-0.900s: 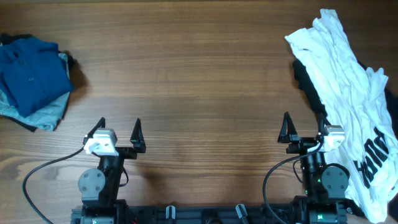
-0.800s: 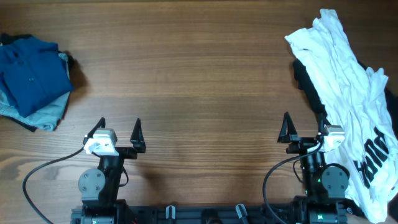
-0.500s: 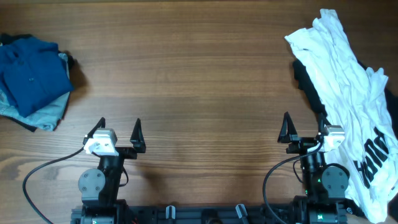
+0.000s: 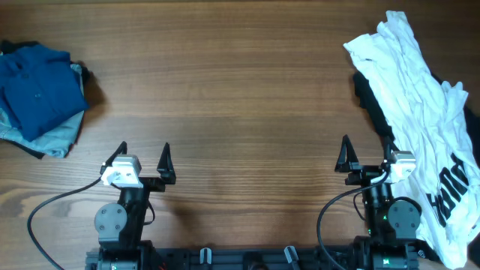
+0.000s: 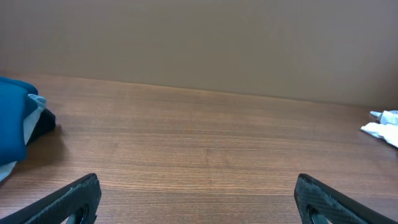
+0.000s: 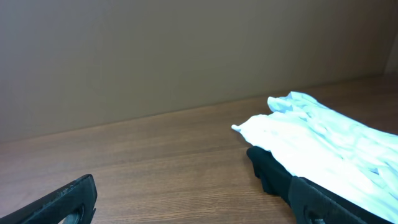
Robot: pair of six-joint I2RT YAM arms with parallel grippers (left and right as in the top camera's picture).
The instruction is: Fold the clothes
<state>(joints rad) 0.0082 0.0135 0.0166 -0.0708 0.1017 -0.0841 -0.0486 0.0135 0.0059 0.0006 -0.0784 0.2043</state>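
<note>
A large wrinkled white T-shirt (image 4: pixel 424 105) with black lettering lies along the table's right side, over a black garment (image 4: pixel 369 101). Both show in the right wrist view, the white shirt (image 6: pixel 323 140) and the black garment (image 6: pixel 270 171) at right. A folded blue garment (image 4: pixel 37 86) on a denim one (image 4: pixel 56 139) sits at far left; it also shows at the left edge of the left wrist view (image 5: pixel 12 124). My left gripper (image 4: pixel 142 160) is open and empty near the front edge. My right gripper (image 4: pixel 365 156) is open and empty, its right finger next to the clothes pile.
The wooden table (image 4: pixel 240 97) stretches between the two piles. The arm bases and cables (image 4: pixel 45 214) sit at the front edge. A plain wall (image 5: pixel 199 37) stands behind the table.
</note>
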